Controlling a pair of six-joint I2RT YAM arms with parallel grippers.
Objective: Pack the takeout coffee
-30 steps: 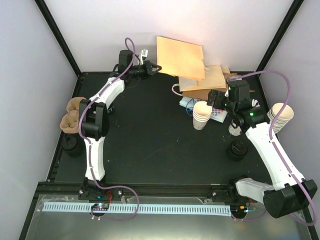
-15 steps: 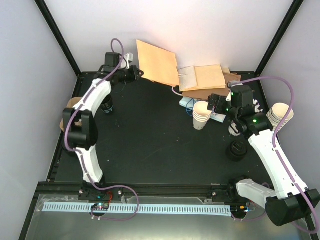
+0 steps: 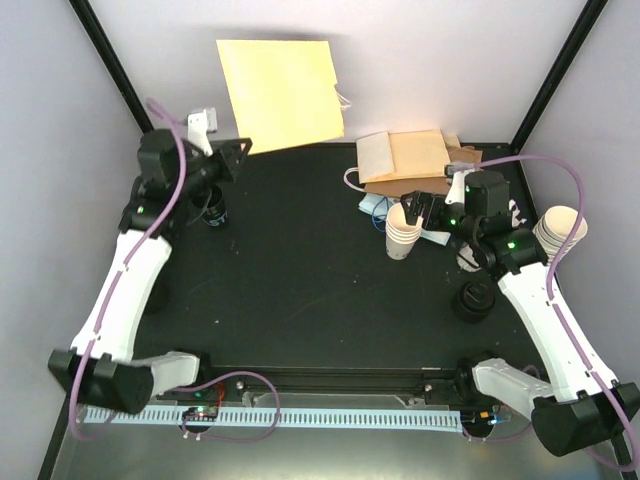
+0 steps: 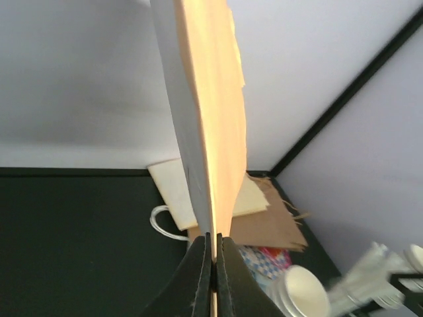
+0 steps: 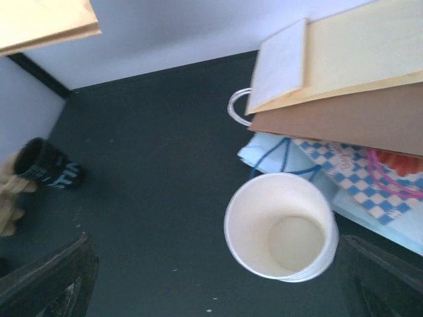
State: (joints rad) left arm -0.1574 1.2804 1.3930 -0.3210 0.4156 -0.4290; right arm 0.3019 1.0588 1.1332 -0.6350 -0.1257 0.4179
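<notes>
My left gripper (image 3: 243, 148) is shut on the bottom edge of a flat brown paper bag (image 3: 280, 95) and holds it upright in the air at the back left. In the left wrist view the bag (image 4: 211, 132) stands edge-on between the shut jaws of the left gripper (image 4: 214, 264). My right gripper (image 3: 415, 208) is open and hovers just above a stack of lidless cream cups (image 3: 404, 232), which also shows in the right wrist view (image 5: 281, 228). No cream cup with a black lid shows clearly. A black round-topped thing (image 3: 474, 300) stands at the front right; I cannot tell what it is.
More flat brown bags (image 3: 415, 160) with white handles lie at the back right, over blue checked paper (image 3: 378, 208). A second stack of cream cups (image 3: 560, 232) stands at the right edge. A dark printed cup (image 3: 213, 212) stands at the back left beside a brown pulp tray (image 5: 8, 191).
My left arm has swung left and up, lifting the brown bag off the pile to the back left. My right gripper has shifted slightly left over the cup stack.
</notes>
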